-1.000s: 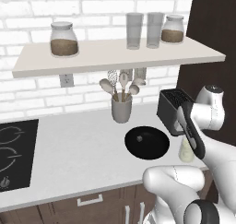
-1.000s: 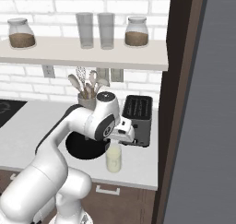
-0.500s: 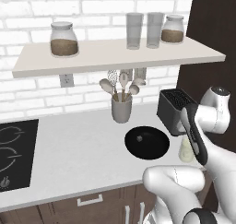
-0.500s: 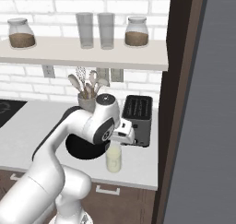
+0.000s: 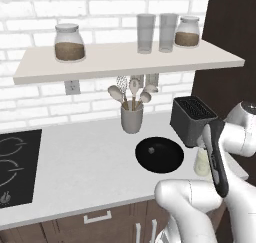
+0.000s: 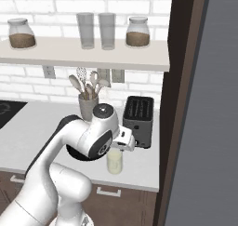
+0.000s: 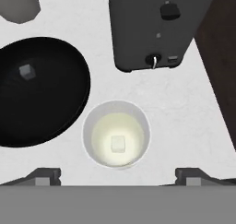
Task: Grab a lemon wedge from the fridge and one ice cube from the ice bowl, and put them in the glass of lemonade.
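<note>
One ice cube (image 7: 118,144) already floats in the glass of lemonade (image 7: 116,134), near the counter's (image 7: 184,108) front edge beside the black ice bowl (image 7: 55,108). The end effector (image 7: 117,173) hovers above, spread wide and empty. Probably the lemon wedge from the fridge remains.

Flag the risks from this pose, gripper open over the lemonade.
1. The glass of lemonade sits close beside the ice bowl and toaster; a sideways retreat of the open gripper could clip it.
2. No lemon wedge is visible in the glass, just one ice cube; ending here would likely leave the task half done.
</note>
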### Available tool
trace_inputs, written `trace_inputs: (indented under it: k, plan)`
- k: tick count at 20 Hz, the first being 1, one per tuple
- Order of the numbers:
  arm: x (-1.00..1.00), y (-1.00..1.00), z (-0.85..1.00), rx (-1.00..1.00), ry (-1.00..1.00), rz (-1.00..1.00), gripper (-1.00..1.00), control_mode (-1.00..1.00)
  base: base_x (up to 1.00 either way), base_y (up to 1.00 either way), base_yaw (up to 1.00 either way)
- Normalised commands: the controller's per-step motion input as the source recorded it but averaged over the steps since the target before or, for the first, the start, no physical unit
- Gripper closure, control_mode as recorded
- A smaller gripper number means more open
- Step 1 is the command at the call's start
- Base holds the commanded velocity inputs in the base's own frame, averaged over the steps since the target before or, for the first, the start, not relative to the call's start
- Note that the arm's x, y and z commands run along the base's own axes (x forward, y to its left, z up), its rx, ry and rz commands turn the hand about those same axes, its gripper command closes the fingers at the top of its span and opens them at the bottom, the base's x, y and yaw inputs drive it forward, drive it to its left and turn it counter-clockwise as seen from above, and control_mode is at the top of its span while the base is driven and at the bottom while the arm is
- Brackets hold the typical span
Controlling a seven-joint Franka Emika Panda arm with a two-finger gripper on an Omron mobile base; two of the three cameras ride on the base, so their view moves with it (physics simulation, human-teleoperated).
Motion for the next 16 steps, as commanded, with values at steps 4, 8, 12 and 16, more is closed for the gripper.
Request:
trace_inputs:
  k: [4, 8, 12, 16]
  plan:
    - [-0.49, 0.01, 0.04, 0.01, -0.08, 0.0, -1.0, -1.0, 0.0, 0.0, 0.0]
    - [-0.52, 0.32, 0.36, 0.0, -0.02, 0.0, -1.0, -1.0, 0.0, 0.0, 0.0]
    - [-0.08, 0.67, 0.98, -0.07, 0.07, 0.0, -1.0, -1.0, 0.0, 0.0, 0.0]
    - [0.0, 0.5, 0.77, -0.03, 0.04, 0.0, -1.0, -1.0, 0.0, 0.0, 0.0]
